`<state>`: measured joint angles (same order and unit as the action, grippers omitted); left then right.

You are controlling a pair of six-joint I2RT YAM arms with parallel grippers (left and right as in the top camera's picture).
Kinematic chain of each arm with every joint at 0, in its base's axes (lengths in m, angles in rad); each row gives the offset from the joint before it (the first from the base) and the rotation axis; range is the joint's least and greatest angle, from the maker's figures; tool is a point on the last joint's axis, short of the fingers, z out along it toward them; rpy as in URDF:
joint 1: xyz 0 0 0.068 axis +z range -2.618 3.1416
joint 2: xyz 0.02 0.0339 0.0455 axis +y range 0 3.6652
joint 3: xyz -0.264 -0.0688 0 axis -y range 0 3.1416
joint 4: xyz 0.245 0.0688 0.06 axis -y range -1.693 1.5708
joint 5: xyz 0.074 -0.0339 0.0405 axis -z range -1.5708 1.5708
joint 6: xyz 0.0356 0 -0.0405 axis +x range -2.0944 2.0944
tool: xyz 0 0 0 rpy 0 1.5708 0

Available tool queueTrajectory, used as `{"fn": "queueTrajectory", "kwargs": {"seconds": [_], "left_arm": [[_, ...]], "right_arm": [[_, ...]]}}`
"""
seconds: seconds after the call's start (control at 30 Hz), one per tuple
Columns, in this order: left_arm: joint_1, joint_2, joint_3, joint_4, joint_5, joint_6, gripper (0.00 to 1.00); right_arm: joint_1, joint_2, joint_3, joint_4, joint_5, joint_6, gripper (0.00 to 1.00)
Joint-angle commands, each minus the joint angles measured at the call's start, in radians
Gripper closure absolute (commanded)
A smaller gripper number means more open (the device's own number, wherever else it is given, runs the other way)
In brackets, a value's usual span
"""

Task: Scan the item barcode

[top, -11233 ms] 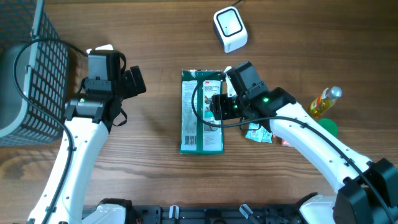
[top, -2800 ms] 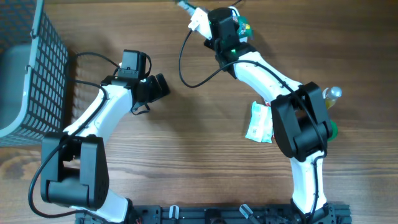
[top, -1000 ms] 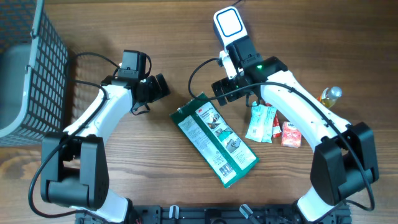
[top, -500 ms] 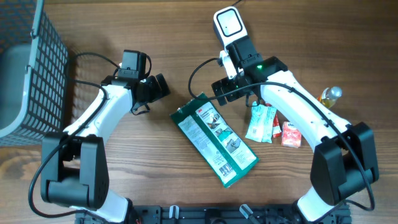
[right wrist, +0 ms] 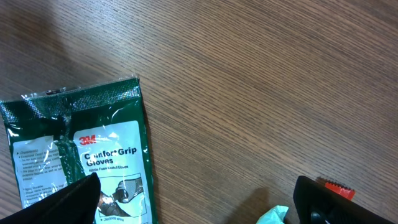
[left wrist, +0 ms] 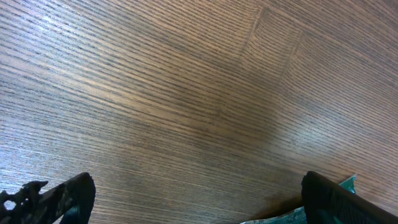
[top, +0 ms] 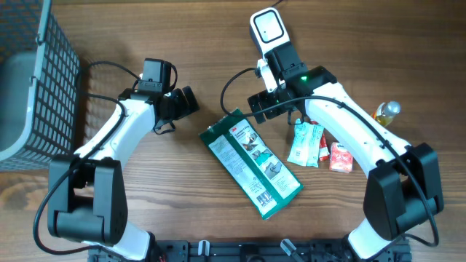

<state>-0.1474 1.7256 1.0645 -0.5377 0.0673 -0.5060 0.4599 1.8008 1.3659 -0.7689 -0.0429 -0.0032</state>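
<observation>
Nothing has shifted over the last second; a little earlier the right arm was up by the scanner and the glove pack [top: 254, 164] was off the wood. It now lies flat, its upper corner just beneath the right gripper [top: 256, 108], whose jaws stand spread and empty. The left gripper [top: 188, 102] is equally spread, with the pack just to one side of it. The pack is glossy green film, rectangular, with crimped ends. The table [top: 182, 211] is brown wood-grain laminate. The white rounded scanner [top: 267, 28] sits behind the right jaws and a wire basket [top: 36, 73] beyond the left. Only the right wrist view makes the pack's printed label legible.
</observation>
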Motion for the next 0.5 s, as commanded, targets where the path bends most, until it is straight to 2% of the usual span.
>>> {"fn": "queueTrajectory", "kwargs": {"seconds": [0.0, 0.3, 0.47], "left_arm": [[0.003, -0.009, -0.005, 0.002, -0.013, 0.011, 0.0], [0.003, -0.009, -0.005, 0.002, -0.013, 0.012, 0.0], [0.003, -0.009, -0.005, 0.002, -0.013, 0.012, 0.0]], "right_arm": [[-0.001, 0.002, 0.016, 0.002, 0.02, 0.013, 0.0], [-0.001, 0.011, 0.015, 0.003, 0.02, 0.01, 0.0], [0.0, -0.079, 0.015, 0.004, 0.02, 0.01, 0.0]]}}
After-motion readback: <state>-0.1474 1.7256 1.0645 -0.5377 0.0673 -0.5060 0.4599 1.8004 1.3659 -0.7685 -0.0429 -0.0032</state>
